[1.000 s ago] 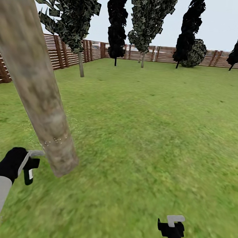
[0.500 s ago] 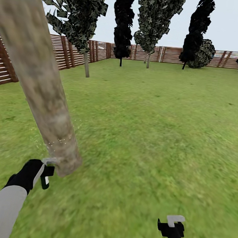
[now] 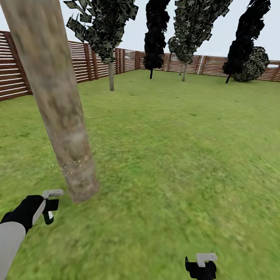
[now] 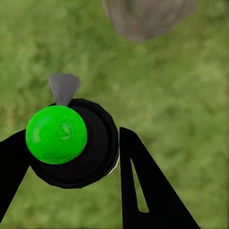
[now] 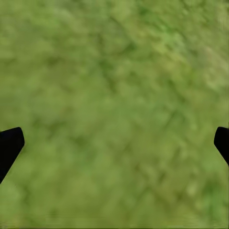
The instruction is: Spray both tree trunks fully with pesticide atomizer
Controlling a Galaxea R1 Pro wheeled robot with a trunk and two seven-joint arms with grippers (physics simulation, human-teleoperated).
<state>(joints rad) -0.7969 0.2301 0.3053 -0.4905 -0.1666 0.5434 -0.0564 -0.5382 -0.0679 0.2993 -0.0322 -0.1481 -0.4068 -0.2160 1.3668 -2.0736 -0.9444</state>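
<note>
Green blurry lawn [image 3: 184, 160] runs back to a brown slatted wooden fence [image 3: 85, 63] beyond my landmark, the thick mottled grey-brown tree trunk [image 3: 61, 105], smooth and branchless. Beside its base, my left gripper [image 3: 47, 206] pinches the black round-bodied pesticide atomizer [image 4: 83, 143] with its glossy green cap; pale specks dot the bark low down. Well apart from the trunk, my right gripper [image 3: 202, 265] hangs empty over grass, jaws spread wide. I judge the nozzle sits low: spray may miss the upper trunk, and a slack grip could drop the smooth bottle.
</note>
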